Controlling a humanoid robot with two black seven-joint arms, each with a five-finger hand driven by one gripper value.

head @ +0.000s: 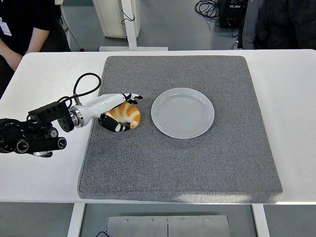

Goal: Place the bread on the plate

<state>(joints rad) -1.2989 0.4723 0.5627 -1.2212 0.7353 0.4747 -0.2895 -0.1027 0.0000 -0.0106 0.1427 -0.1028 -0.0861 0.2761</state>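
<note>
A golden croissant point(130, 116) lies on the grey mat point(177, 163), just left of the empty white plate point(182, 112). My left hand point(126, 111) reaches in from the left and wraps the croissant. Its fingers point(131, 97) lie over the croissant's far side and its thumb point(117, 127) presses the near side. The croissant still rests on the mat. The right arm is out of view.
The white table point(291, 123) surrounds the mat. A black cable point(87, 79) loops above my left forearm. People stand at the top left point(24, 24) and top right point(286, 22) beyond the table's far edge.
</note>
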